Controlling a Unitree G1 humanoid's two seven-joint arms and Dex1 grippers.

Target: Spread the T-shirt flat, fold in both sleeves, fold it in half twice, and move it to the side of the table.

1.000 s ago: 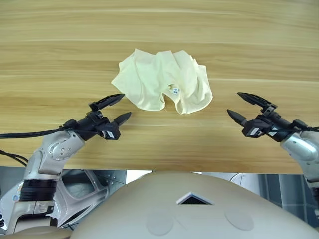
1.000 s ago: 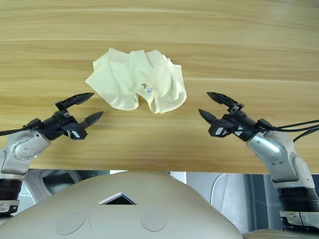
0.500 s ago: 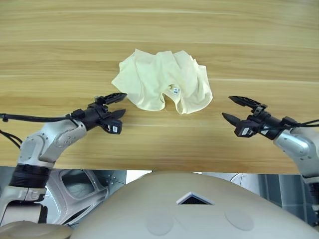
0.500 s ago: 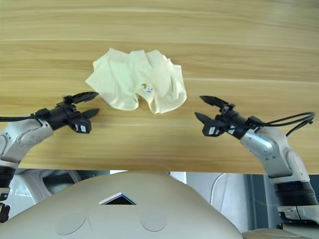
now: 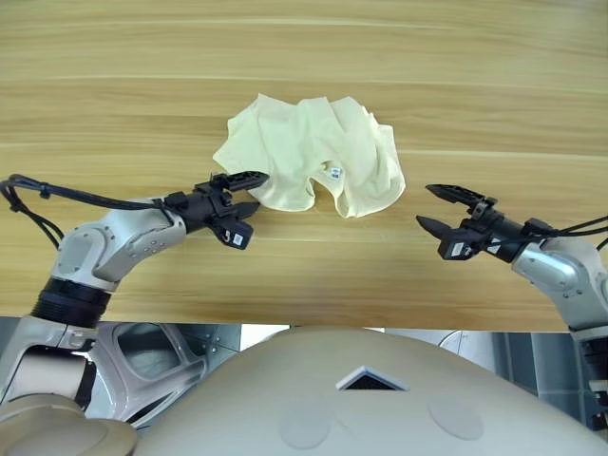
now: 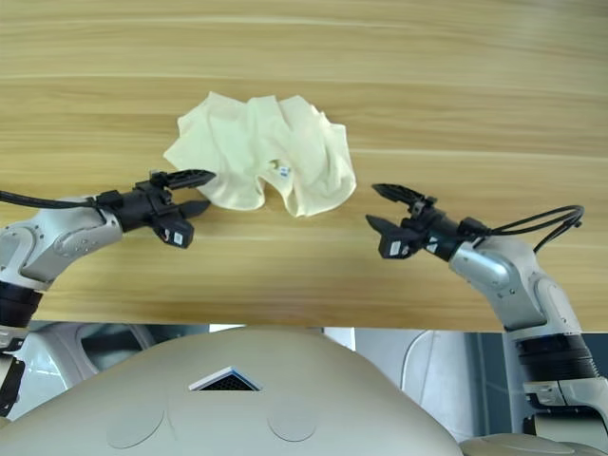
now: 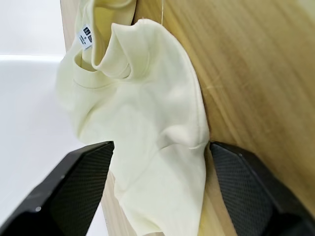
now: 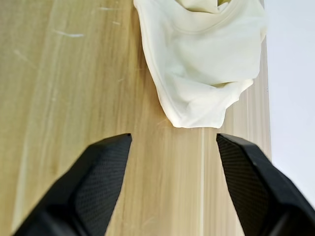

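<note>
Evidently nothing is done yet: the crumpled pale-yellow cotton T-shirt (image 5: 313, 152) lies mid-way across the light wooden desk (image 5: 475, 95), left gripper (image 5: 258, 190) spread just beside its shoulder, right gripper (image 5: 424, 204) spread farther off, leaving flattening, 2 sleeve folds, 2 halvings and the move aside.

Matt cloth T-shirt (image 5: 313, 152) — smooth wood table (image 5: 475, 85)

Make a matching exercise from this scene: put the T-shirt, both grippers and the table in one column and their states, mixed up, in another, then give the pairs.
1. T-shirt
2. left gripper
3. right gripper
4. table

a. open, over bare wood, apart from the cloth
b. pale wood grain
c. crumpled, pale yellow
d. open, at the edge of the cloth

Pairs: 1-c, 2-d, 3-a, 4-b
</note>
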